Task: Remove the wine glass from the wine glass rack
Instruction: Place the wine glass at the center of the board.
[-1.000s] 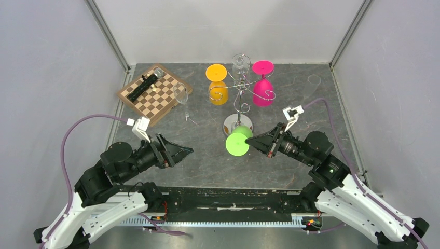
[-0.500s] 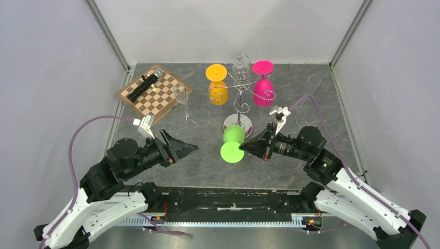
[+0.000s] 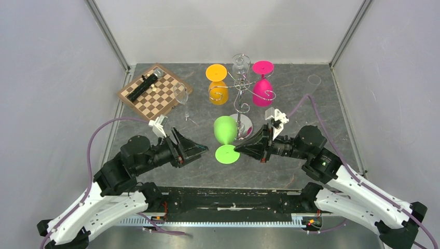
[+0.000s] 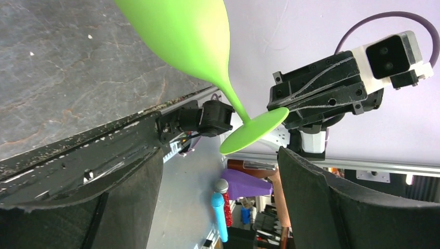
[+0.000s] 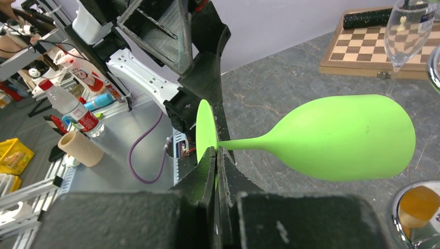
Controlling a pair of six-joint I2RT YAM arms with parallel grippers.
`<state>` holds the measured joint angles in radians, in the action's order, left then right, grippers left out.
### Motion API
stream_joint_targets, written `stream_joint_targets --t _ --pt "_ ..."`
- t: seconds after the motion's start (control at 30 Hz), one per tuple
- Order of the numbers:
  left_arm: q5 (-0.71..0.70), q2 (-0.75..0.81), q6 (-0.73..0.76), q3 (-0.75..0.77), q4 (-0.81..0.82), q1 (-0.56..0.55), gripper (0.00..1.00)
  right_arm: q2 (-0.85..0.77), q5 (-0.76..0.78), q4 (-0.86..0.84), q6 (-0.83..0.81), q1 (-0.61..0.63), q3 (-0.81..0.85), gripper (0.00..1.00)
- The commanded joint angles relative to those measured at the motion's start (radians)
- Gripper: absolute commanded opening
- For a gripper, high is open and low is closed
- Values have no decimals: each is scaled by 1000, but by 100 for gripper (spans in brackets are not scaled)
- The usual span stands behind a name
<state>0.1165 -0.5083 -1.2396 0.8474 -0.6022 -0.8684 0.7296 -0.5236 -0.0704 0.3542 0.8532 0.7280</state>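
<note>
Got the green wine glass (image 3: 224,130) off the wine glass rack (image 3: 241,96), in my right claw (image 3: 236,150).
My right claw is pinched shut on the rim of the foot. The glass is held up sideways just in front of the rack's base, bowl toward the rack. My left claw (image 3: 201,149) is spread wide and empty, just past the foot, away from the rack.

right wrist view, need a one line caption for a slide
Right gripper shut on the foot of the green wine glass, holding it sideways over the table.

coloured glasses (image 3: 224,129) (image 3: 218,92) (image 3: 263,95) — 3 | clear glasses (image 3: 238,62) (image 3: 181,95) — 2 at least | rack (image 3: 240,98) 1 | chessboard (image 3: 154,96) 1
</note>
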Motion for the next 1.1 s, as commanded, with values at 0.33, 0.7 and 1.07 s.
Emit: stream_joint_targets --t 0.33,0.7,1.07 --pt "101 -44 -125 -51 182 -1 85 29 17 -157 -198 98 44 0" --pt "114 -53 -143 -64 208 -1 81 69 112 -232 -301 222 37 0" --pt "149 -76 -147 -71 247 -1 70 131 210 -288 -374 323 46 0"
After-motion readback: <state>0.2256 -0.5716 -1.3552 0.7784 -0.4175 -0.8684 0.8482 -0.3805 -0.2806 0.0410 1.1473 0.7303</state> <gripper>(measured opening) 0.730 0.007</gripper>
